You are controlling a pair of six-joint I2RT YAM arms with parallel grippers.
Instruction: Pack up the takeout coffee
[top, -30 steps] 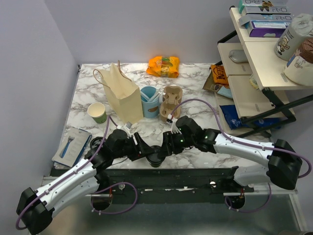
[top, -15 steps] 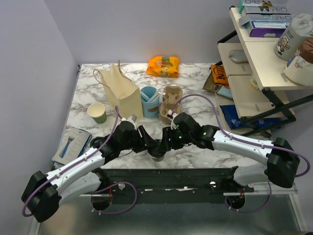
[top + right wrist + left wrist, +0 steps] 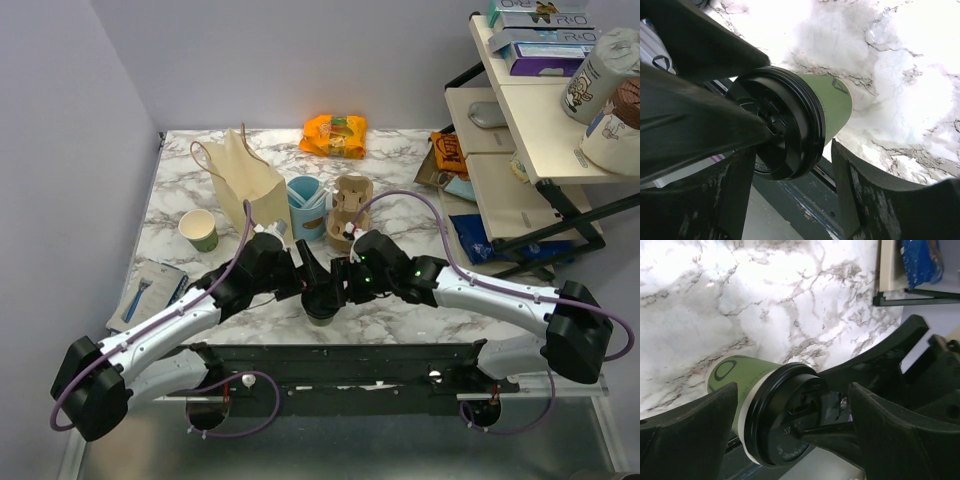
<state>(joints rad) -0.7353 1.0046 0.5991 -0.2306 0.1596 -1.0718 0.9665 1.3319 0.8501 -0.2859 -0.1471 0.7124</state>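
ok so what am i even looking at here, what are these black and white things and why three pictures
Two robot arms bolted to a marble table. One picture looks down from above; the other two come from cameras on each wrist. Both arms meet at the takeout coffee, a green cup with a black lid. The left fingers stand wide open around it; the right fingers straddle it too, grip unclear. Behind: a paper bag, a lidless cup, a blue cup.

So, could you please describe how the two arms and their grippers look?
Both arms are alike: the left arm and right arm have white links joined by bulky black joints. A thin purple cable loops along each one. The left gripper and right gripper are matte black, each with two broad wedge-shaped fingers.
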